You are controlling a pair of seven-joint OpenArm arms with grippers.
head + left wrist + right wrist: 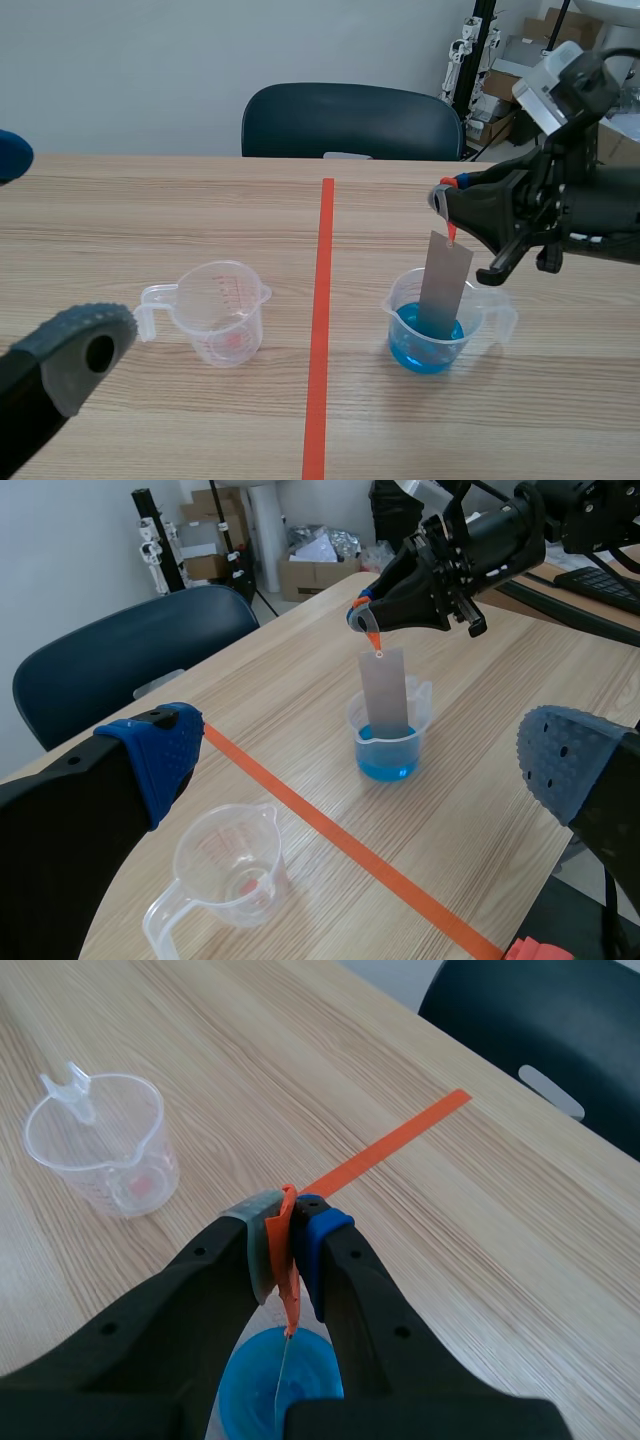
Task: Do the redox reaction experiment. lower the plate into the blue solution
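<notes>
Left claw (365, 765) gapes empty; right claw (290, 1242) pinches orange tab (289, 1295) of grey plate (445, 285) hanging into blue solution (428, 347).

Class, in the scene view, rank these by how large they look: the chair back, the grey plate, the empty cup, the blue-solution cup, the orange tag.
1. chair back
2. empty cup and blue-solution cup: look alike, unranked
3. grey plate
4. orange tag

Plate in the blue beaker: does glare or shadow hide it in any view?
Scene view: plate evenly lit, no glare. Left wrist view: likewise, unobstructed. Right wrist view: seen edge-on, a thin line below the right claw, shut on its orange tag; the claw covers part of the beaker.
</notes>
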